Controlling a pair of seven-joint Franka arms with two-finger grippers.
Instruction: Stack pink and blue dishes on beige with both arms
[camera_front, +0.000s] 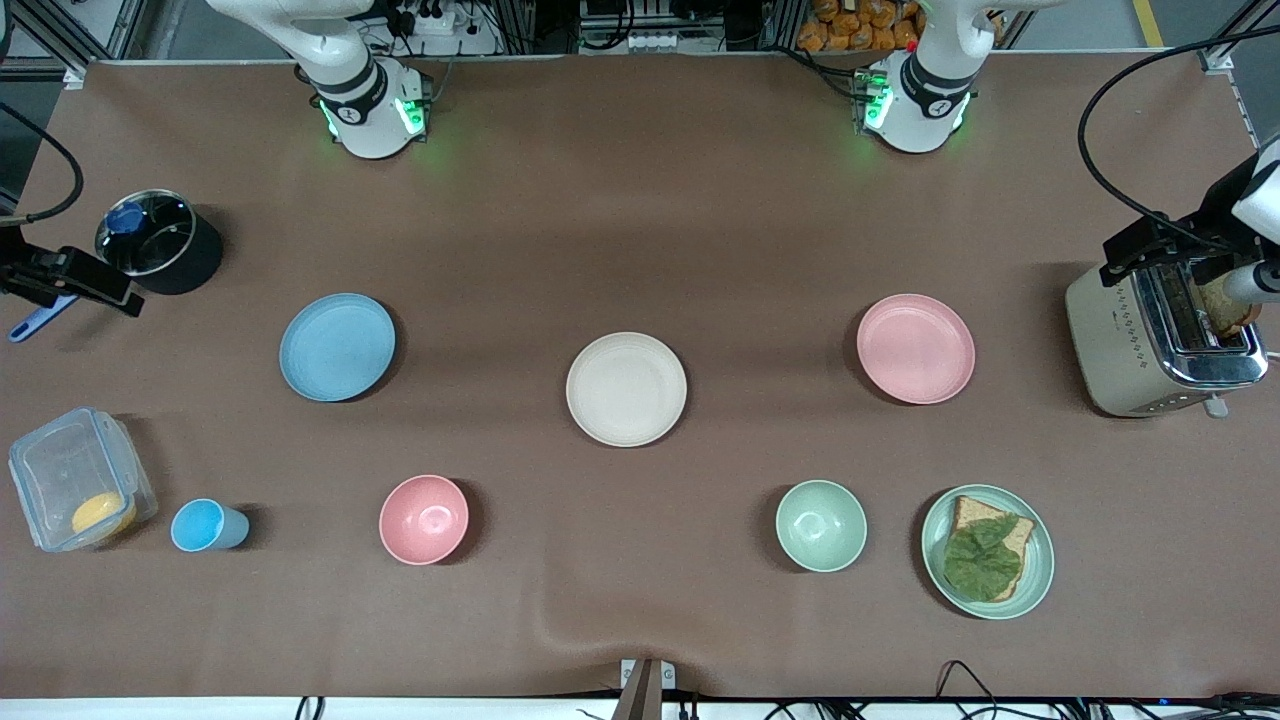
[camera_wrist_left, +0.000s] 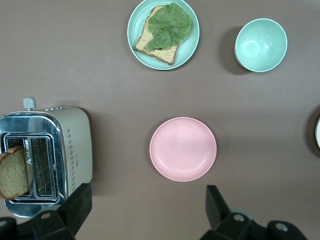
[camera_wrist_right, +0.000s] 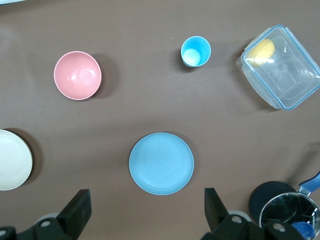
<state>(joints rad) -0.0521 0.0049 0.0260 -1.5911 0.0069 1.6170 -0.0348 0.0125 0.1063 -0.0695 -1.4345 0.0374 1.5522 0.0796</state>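
Note:
The cream-beige plate (camera_front: 626, 388) lies at the table's middle. Toward the left arm's end lies the pale pink plate (camera_front: 916, 348) (camera_wrist_left: 183, 148), and toward the right arm's end the light blue plate (camera_front: 337, 346) (camera_wrist_right: 161, 163). All three are bare and apart. My left gripper (camera_wrist_left: 148, 194) hangs high over the bare cloth beside the pink plate, open and empty. High over the cloth beside the blue plate, my right gripper (camera_wrist_right: 146, 195) is likewise open with nothing between its fingers. An edge of the beige plate (camera_wrist_right: 12, 159) shows in the right wrist view.
Nearer the front camera stand a blue cup (camera_front: 205, 525), a pink bowl (camera_front: 424, 519), a green bowl (camera_front: 821, 525) and a green plate (camera_front: 1035, 590) with toast and leaf. A toaster (camera_front: 1110, 340) holds bread at the left arm's end. A pot (camera_front: 160, 242) and a clear box (camera_front: 75, 478) sit at the right arm's end.

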